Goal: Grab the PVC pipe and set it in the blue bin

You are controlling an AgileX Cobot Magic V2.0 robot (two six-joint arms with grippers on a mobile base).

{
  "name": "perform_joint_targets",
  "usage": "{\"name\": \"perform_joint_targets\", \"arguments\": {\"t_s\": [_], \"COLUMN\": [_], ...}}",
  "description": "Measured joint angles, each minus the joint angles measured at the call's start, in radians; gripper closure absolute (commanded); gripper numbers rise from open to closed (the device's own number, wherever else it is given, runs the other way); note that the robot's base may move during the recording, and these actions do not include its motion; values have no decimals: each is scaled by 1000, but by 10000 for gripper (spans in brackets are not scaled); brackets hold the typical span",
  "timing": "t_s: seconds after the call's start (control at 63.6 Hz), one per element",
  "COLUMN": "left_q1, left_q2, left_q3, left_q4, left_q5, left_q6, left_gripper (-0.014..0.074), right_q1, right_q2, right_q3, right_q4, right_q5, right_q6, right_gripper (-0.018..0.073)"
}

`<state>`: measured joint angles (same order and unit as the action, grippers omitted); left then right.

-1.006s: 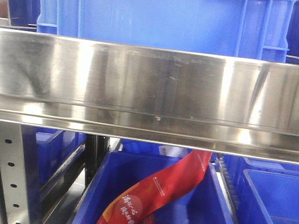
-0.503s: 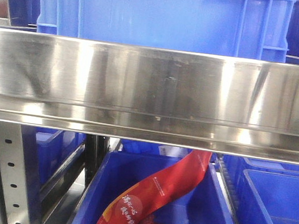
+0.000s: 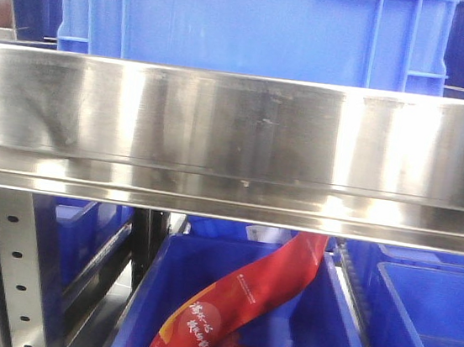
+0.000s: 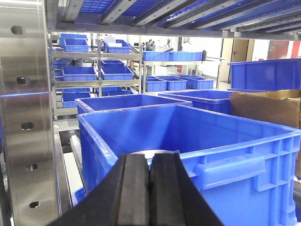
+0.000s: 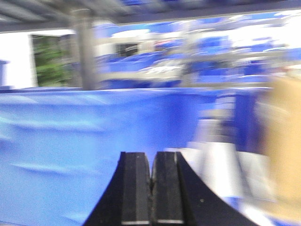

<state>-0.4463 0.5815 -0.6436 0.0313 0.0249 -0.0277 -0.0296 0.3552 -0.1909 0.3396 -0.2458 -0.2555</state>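
From the front camera I see no change across the last second: the steel shelf rail (image 3: 238, 128) fills the middle of the view, a blue crate (image 3: 250, 23) sits above it, and the lower bin (image 3: 224, 308) with the red banner (image 3: 242, 297) lies just as it did. Neither arm enters that view. My left gripper (image 4: 149, 190) is clenched, pads pressed together with nothing between them; directly ahead of it stands a large blue bin (image 4: 197, 141), its near corner just beyond the fingertips, with a perforated steel upright (image 4: 26, 117) to its left and a cardboard box (image 4: 268, 106) off to its right. My right gripper (image 5: 150, 188) is also pressed closed on nothing, and its whole view is smeared, so I judge that wrist is swinging right now; a blue wall lies ahead and left of it, something tan to its right. I cannot make out the PVC pipe in any view, and I cannot say where it lies. I judge the task barely begun: the pipe must be found before any grasp, and both grippers will need opening first.
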Motion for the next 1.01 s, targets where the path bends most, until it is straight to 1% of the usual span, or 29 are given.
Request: {"name": "perform_joint_targets", "arguments": {"t_s": [0.126,0.267,0.314,0.362,0.409,0.487,0.566,0.707,0.818,1.006], "left_q1": [0,0,0,0,0,0,0,0,0,0], "left_q2": [0,0,0,0,0,0,0,0,0,0], "left_q3": [0,0,0,0,0,0,0,0,0,0], "left_q4": [0,0,0,0,0,0,0,0,0,0], "left_q5": [0,0,0,0,0,0,0,0,0,0], "left_q6": [0,0,0,0,0,0,0,0,0,0], "left_gripper": [707,707,707,707,707,707,707,707,707,707], "right_q1": [-86,-140,-148,-153,-155,-171,-197,-236,-240,-242], "right_q2": [-120,-214,-240,-261,-286,-331,-348,-352,-352,-352], "right_q3": [79,109,116,128,150,184,186,188,188,191], "right_q4": [0,0,-5,-34,-74,-110,-121,-158,-176,-188], "right_q5": [37,180,216,219,197,150,159,201,218,292], "right_q6": [0,0,0,2,10,38,62,68,72,72], "right_gripper": [727,727,727,727,727,727,727,727,727,727]}}
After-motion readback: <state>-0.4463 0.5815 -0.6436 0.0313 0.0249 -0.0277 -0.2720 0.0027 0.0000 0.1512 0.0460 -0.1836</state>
